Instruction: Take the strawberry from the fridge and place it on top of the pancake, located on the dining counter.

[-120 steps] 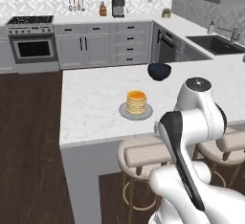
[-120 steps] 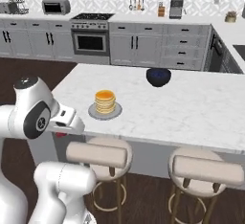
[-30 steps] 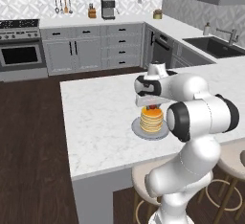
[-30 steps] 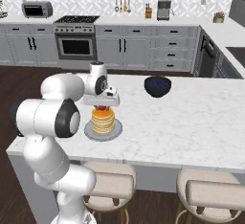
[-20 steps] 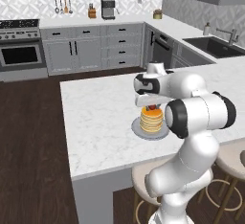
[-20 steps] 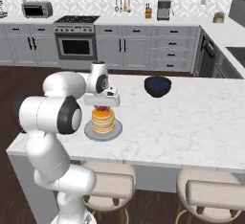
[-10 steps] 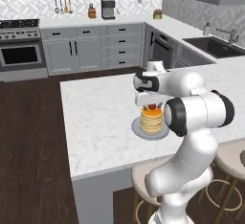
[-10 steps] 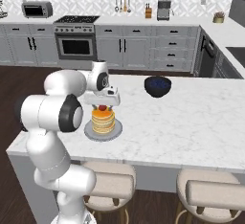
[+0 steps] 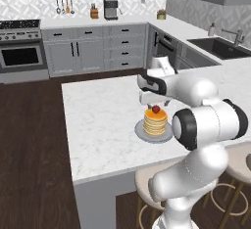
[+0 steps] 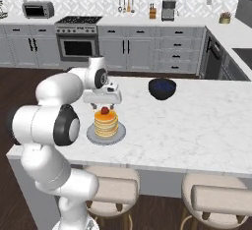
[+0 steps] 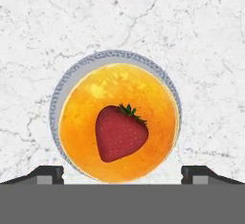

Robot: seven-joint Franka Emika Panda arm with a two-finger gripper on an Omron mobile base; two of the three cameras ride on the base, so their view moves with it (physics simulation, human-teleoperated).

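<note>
You see a deep red strawberry (image 11: 119, 133) with a small green leafy cap on a golden-orange pancake (image 11: 117, 91) mottled with paler yellow. The plate (image 11: 64, 82) rim is speckled blue-grey; the dining counter (image 11: 57, 22) is white, grey-veined marble.

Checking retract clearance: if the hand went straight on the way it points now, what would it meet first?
Most likely the strawberry, lying on the pancake directly under the open hand. Its fingers straddle the stack, so they might clear it.
</note>
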